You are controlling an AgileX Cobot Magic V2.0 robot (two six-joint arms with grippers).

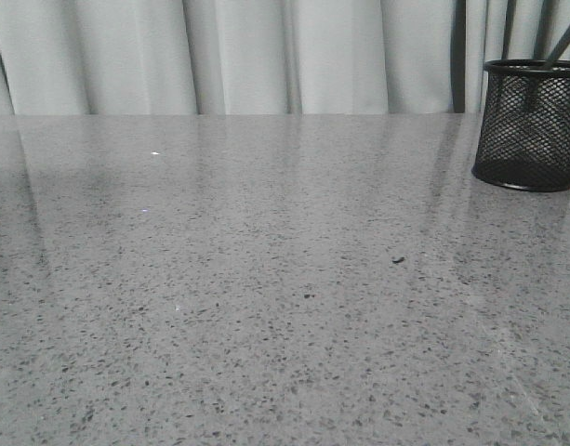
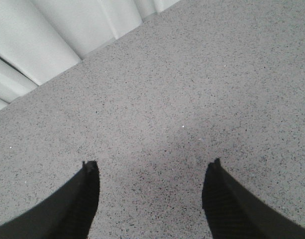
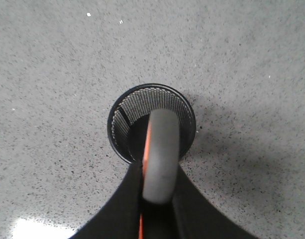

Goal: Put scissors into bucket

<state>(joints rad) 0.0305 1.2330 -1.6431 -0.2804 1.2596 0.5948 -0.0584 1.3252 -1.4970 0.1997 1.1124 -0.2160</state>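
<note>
The black wire-mesh bucket (image 1: 531,124) stands at the far right of the table, and it shows from above in the right wrist view (image 3: 123,115). My right gripper (image 3: 158,172) is shut on the scissors' grey handle with an orange lining, and the blades point down into the bucket's mouth. Thin dark parts of the scissors show above the bucket's rim in the front view. My left gripper (image 2: 152,167) is open and empty above bare table. Neither gripper shows in the front view.
The grey speckled table (image 1: 266,279) stretches across the front view. Pale curtains (image 1: 266,56) hang behind its far edge and show in the left wrist view (image 2: 52,35). A small dark speck (image 1: 398,259) lies on the table.
</note>
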